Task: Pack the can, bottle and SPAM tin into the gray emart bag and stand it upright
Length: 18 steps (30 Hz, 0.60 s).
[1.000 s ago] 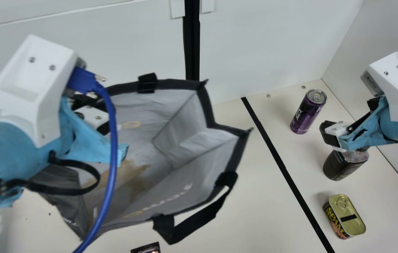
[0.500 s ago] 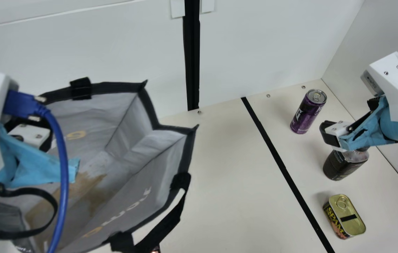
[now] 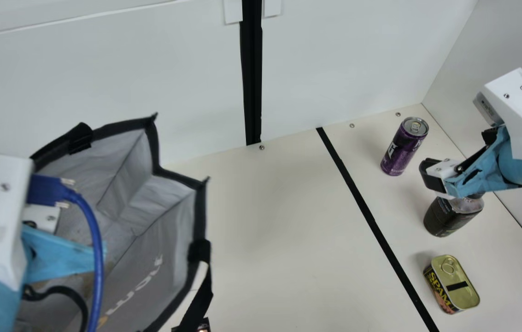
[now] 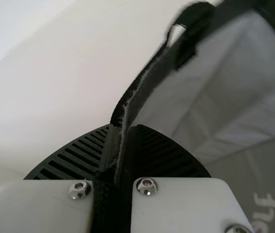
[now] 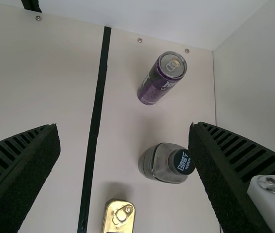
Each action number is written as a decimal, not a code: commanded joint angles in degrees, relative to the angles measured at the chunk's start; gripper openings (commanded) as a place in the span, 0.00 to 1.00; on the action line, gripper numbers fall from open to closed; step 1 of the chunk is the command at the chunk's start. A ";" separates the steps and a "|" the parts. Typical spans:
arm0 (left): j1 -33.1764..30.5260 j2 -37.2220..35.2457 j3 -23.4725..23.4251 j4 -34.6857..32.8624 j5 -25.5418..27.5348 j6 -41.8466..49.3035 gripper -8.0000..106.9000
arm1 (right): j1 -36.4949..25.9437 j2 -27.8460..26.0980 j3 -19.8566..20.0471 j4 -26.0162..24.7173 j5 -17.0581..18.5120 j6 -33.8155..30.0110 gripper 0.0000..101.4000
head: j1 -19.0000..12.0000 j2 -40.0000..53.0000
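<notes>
Bag: swung further left over the last second, its open mouth turning as it went; my left arm has gone with it, while my right arm and the three groceries have stayed put.
Left gripper (image 4: 124, 127): closed on the dark edge of the gray emart bag (image 3: 168, 235), cloth pinched between the fingers.
Right gripper (image 5: 124, 126): released, fingers wide apart and holding nothing, above the table near the bottle.
Gray emart bag: on the left, mouth gaping; I cannot tell whether its base bears on the table.
Can (image 3: 403, 147): upright on the far right, beyond the black strip (image 3: 373, 226).
Bottle (image 3: 447, 219): also right of the strip, between can and tin.
SPAM tin (image 3: 456, 286): nearest of the three, on the right.
Step in hand: positioning and opening the bag, I judge; packing is still ahead.
Next move: steady the mouth with my left, then lower my right around one item, squarely enough not to tip its neighbour.
</notes>
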<state>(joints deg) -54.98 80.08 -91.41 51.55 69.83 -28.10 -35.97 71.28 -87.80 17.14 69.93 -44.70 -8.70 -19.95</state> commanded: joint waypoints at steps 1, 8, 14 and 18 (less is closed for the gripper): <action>-0.84 -0.01 1.83 -0.37 0.07 -1.94 0.00 | 0.00 0.00 0.00 0.00 0.00 0.00 0.94 | -1.30 -0.05; -4.03 0.53 4.21 -3.37 0.07 -6.12 0.00 | 0.00 0.00 0.00 0.00 0.00 0.00 0.94 | -1.30 -0.05; -6.99 1.41 4.68 -5.69 0.07 -8.77 0.00 | 0.00 0.00 0.00 0.00 0.00 0.00 0.94 | -1.30 -0.05; -8.81 2.15 4.66 -6.91 0.07 -10.08 0.00 | 0.00 0.00 0.00 0.00 0.00 0.00 0.94 | -1.30 -0.05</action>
<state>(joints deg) -63.35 82.12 -86.78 44.84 69.93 -37.96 -35.97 71.28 -87.80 17.14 69.93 -44.70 -8.70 -19.86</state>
